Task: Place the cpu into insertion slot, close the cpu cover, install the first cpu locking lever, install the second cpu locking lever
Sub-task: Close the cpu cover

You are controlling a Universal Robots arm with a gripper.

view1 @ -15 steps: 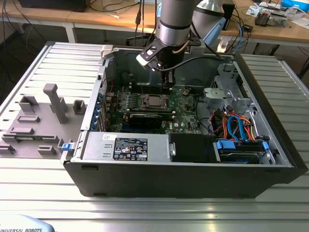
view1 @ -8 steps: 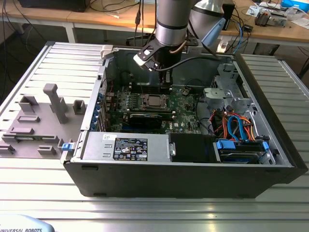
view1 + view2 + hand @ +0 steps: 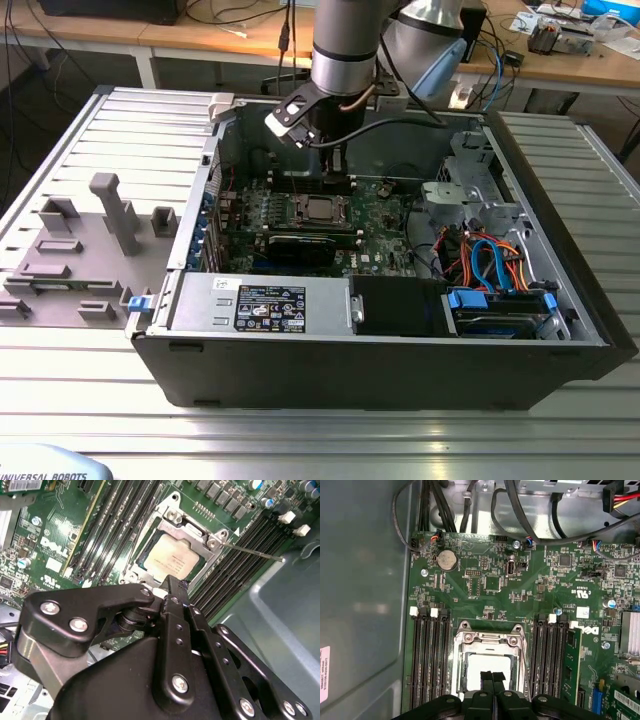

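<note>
The cpu (image 3: 170, 560) lies flat in the insertion slot (image 3: 320, 208) on the green motherboard, its pale metal top (image 3: 487, 666) showing through the window of the cpu cover (image 3: 192, 527). That silvery cover frame (image 3: 490, 639) lies down around the chip. A thin metal locking lever (image 3: 255, 551) sticks out from one socket corner over the memory slots. My gripper (image 3: 492, 676) hangs just above the socket's edge, shut, with its two black fingers pressed together and nothing between them. In the exterior view the gripper (image 3: 338, 170) reaches into the open computer case just behind the socket.
Long black memory slots (image 3: 427, 655) flank the socket on both sides. A black graphics card (image 3: 300, 247) lies in front of it. The case walls (image 3: 365, 590), cable bundles (image 3: 480, 255) and the power supply (image 3: 265, 300) hem in the board. Grey fixtures (image 3: 115, 210) stand on the table at the exterior view's left.
</note>
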